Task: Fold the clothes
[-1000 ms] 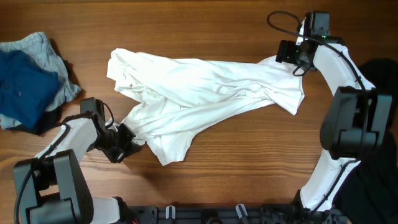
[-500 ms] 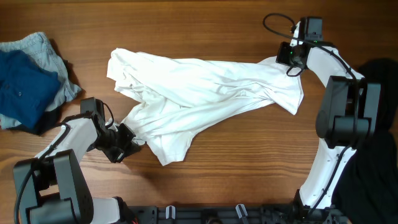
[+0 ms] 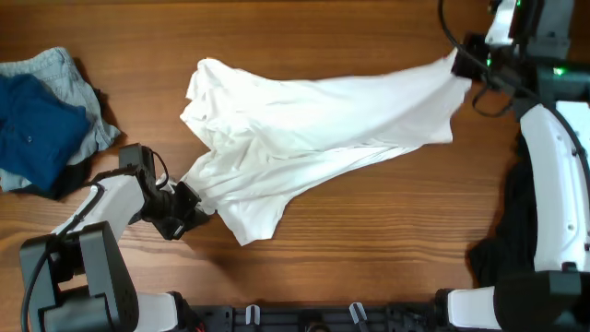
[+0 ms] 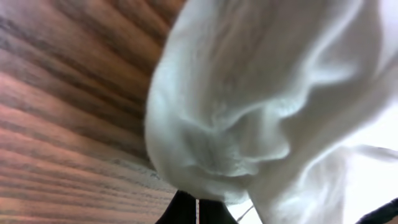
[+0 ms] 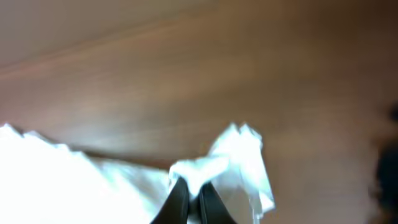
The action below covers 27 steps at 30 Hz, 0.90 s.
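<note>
Overhead, left tool [image 3: 189, 205] and right tool [image 3: 466, 66] each pinch the white shirt [image 3: 313, 120].

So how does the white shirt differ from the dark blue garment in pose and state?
The white shirt is stretched wide across the table; the dark blue garment lies bunched in a small heap. The left gripper and right gripper each hold the white shirt; neither touches the dark blue garment. Both are soft fabric.

Overhead looks straight down on the whole brown wooden table [image 3: 369, 221]. Left wrist camera sits tight against the crumpled white fabric shirt [image 4: 261, 93], near left; right wrist eyes its far-right corner, and all three share it.
</note>
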Motion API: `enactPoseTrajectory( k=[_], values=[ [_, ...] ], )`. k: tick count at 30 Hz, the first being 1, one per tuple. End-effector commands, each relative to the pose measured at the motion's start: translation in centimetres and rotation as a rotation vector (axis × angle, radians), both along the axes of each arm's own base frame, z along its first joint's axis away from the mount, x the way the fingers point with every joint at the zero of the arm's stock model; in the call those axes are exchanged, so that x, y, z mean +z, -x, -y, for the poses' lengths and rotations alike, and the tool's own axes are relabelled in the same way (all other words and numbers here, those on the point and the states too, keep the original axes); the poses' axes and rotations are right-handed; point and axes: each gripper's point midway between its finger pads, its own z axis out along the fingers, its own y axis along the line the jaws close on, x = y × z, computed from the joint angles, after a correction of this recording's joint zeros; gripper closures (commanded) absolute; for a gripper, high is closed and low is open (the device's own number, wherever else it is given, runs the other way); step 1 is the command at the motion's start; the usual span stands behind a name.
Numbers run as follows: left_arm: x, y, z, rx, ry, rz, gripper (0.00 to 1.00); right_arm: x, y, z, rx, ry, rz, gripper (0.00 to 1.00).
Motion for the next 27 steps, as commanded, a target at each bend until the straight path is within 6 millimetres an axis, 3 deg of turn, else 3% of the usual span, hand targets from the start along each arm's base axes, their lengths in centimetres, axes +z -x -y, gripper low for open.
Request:
enactPoseTrajectory(
  k=[1,4,7,10,11,13,15,18,23,25,27],
  values=[
    [0.0,-0.2,-0.3,-0.012,-0.015,0.025,0.96,0.1,3.7,-1.2,0.031,-0.043,-0.081,0.96],
    [0.0,-0.4,-0.3,-0.012,-0.016,0.033,0.96,1.4,6.5,-2.8,0.083,-0.113,-0.102,0.96],
    [-0.1,-0.7,-0.4,-0.012,-0.020,0.045,0.96,5.9,8.1,-4.5,0.151,-0.169,0.043,0.96],
    [-0.1,-0.9,-0.5,-0.012,-0.021,0.054,0.96,11.3,6.8,-4.3,0.167,-0.128,0.292,0.96],
    [-0.1,-1.0,-0.5,-0.012,-0.022,0.057,0.96,13.5,5.5,-3.8,0.154,-0.097,0.398,0.94],
    [-0.1,-1.1,-0.5,-0.011,-0.023,0.063,0.96,15.2,3.3,-3.1,0.136,-0.066,0.494,0.92],
    [-0.1,-1.2,-0.5,-0.011,-0.024,0.068,0.96,14.4,0.6,-3.0,0.138,-0.066,0.505,0.92],
    [-0.1,-1.4,-0.6,-0.011,-0.026,0.077,0.96,11.0,-4.3,-2.8,0.136,-0.075,0.479,0.92],
    [-0.1,-1.6,-0.6,-0.007,-0.027,0.081,0.96,4.4,-14.5,-4.3,0.154,-0.118,0.559,0.89],
    [-0.1,-1.7,-0.6,-0.007,-0.029,0.086,0.96,2.8,-16.7,-2.9,0.032,-0.151,0.583,0.85],
    [-0.1,-1.8,-0.7,-0.007,-0.030,0.093,0.96,2.1,-17.6,-0.6,-0.093,-0.136,0.598,0.84]
  ],
)
